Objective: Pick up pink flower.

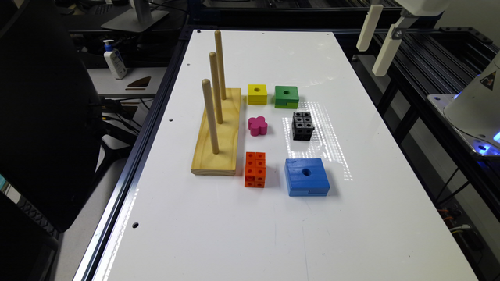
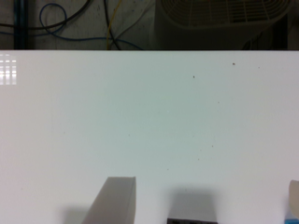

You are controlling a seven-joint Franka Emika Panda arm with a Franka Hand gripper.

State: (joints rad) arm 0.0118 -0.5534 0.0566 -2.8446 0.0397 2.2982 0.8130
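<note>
Exterior view: pink flower (image 1: 258,125) between yellow block (image 1: 257,94), orange cubes (image 1: 255,169), peg board (image 1: 217,132); jaws apart.

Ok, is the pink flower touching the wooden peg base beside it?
Apart. In the exterior view a strip of white table shows between the pink flower and the wooden peg base along the flower's whole near side.

Glossy white table (image 1: 273,218); pale wooden peg board (image 1: 216,136); smooth pink flower (image 1: 258,126).
</note>
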